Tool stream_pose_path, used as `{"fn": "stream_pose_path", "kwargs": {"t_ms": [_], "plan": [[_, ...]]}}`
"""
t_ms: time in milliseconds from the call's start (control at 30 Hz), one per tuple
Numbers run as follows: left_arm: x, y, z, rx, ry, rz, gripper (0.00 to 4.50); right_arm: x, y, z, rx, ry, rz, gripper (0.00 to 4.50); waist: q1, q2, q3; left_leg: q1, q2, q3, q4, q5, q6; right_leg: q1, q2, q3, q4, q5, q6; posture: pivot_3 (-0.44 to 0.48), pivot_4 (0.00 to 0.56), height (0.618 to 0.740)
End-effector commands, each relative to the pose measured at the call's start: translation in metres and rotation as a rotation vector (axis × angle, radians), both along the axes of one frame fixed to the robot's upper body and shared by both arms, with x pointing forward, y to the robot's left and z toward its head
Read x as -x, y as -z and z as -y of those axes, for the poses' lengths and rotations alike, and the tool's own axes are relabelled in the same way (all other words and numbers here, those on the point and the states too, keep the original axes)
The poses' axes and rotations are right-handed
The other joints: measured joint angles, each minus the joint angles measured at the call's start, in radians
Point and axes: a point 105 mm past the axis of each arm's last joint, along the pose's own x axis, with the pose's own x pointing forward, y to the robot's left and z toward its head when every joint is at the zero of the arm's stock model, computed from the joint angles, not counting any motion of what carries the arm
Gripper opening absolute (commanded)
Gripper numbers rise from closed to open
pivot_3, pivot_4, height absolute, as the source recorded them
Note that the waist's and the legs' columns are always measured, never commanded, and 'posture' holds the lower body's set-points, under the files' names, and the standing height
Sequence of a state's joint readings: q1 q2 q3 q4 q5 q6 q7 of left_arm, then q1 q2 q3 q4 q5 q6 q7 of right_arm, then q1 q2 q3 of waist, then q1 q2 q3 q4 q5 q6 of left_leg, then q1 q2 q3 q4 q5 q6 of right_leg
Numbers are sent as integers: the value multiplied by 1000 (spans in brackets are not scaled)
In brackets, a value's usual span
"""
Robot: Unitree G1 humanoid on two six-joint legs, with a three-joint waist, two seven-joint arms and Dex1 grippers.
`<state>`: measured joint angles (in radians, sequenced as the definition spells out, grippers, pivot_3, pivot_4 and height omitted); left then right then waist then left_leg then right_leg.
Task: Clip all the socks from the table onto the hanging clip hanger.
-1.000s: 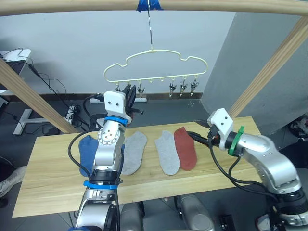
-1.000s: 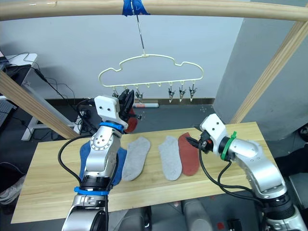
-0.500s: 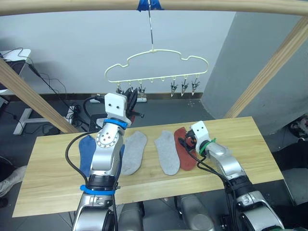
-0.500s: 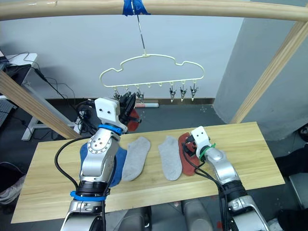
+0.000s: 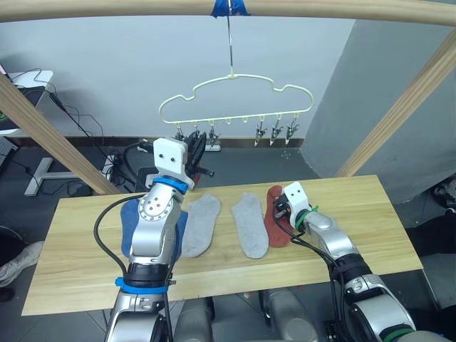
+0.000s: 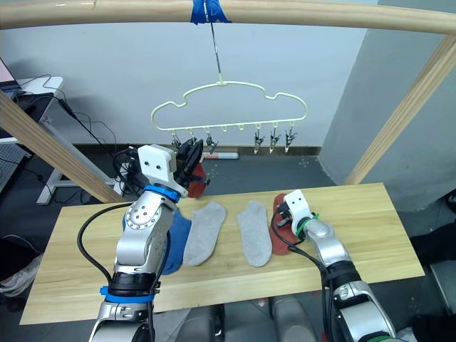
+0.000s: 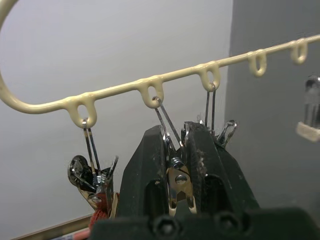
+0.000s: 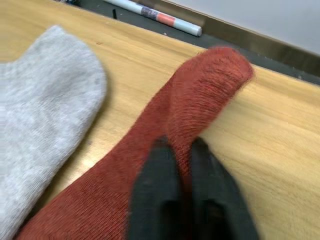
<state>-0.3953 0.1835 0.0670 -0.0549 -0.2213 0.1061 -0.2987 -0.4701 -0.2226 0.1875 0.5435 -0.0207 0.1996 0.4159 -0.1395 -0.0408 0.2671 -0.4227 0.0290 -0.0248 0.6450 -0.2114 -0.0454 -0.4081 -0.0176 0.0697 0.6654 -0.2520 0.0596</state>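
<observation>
We see the clip hanger [image 5: 236, 100] hanging from the wooden beam [image 5: 107, 7] with blue tape [image 5: 229, 7], its row of metal clips along the bottom bar. Our left end effector [image 5: 194, 148] is raised to the hanger's left end; in the left wrist view its fingers [image 7: 150, 170] are clenched on the second clip [image 7: 176, 176], squeezing it from both sides. A rust-red sock [image 6: 195, 177] hangs beside that end effector, and red fabric sits in the neighbouring end clip [image 7: 98, 192].

On the worktop [image 5: 370, 214] lie 5 socks in a row: 2 blue socks [image 5: 130, 228] partly hidden behind the left arm, 2 light grey socks [image 5: 201, 224] [image 5: 251, 224] side by side but apart, and a rust-red sock [image 5: 276, 222] just right of them. Our right end effector [image 5: 281, 214] is down on this red sock, and the right wrist view shows its fingers [image 8: 159, 186] pinched together on a raised fold [image 8: 185, 160] of the fabric. A pen-like tube [image 8: 155, 16] lies on the floor beyond the worktop's far edge.
</observation>
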Motion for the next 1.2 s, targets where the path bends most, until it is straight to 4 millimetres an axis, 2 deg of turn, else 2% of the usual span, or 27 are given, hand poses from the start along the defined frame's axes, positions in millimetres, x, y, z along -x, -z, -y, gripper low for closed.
{"fn": "stream_pose_path", "kwargs": {"t_ms": [33, 133, 233, 400, 667, 867, 1200], "plan": [[10, -21, 3, 24, 66, 53, 262, 5, -45, -26, 95, -240, 205, 0, 0, 0, 0, 0, 0, 0, 0, 0, 0, 0, 0, 0, 0, 0, 0, -168, 225, 740], [12, -27, 1, 49, 102, 36, 262, 16, -82, -54, 188, -454, 350, 0, -4, 0, 0, -1, 0, 0, 0, 0, 0, -1, 0, 0, 0, 0, 0, -171, 222, 740], [13, -31, 0, 60, 139, 17, 262, 19, -108, -76, 276, -589, 451, 0, -5, 0, 0, 0, 1, 0, 0, 0, 0, -2, 1, 0, 1, 0, 0, -173, 222, 740], [15, -33, -1, 73, 176, -10, 262, 16, -130, -104, 339, -687, 506, 0, 3, 0, 0, -1, 1, -2, 0, 0, 0, -1, 1, -1, 0, 0, 0, -174, 216, 740], [17, -35, 0, 97, 226, -49, 262, 12, -142, -122, 366, -735, 518, 0, 2, 0, 0, -2, 0, -3, 0, 0, 0, -1, -2, -3, 0, 1, -1, -174, 214, 740], [17, -34, -1, 109, 255, -80, 262, 13, -152, -126, 362, -748, 536, 0, 1, 0, 0, -2, 0, -3, 0, 0, 0, -2, -1, -3, 1, 1, -2, -182, 211, 740], [20, -41, -1, 146, 320, -119, 262, 11, -153, -131, 371, -747, 540, 0, 1, 0, 0, -2, 0, -3, 0, 0, 0, -2, -1, -4, 1, 1, -2, -184, 206, 740]]}}
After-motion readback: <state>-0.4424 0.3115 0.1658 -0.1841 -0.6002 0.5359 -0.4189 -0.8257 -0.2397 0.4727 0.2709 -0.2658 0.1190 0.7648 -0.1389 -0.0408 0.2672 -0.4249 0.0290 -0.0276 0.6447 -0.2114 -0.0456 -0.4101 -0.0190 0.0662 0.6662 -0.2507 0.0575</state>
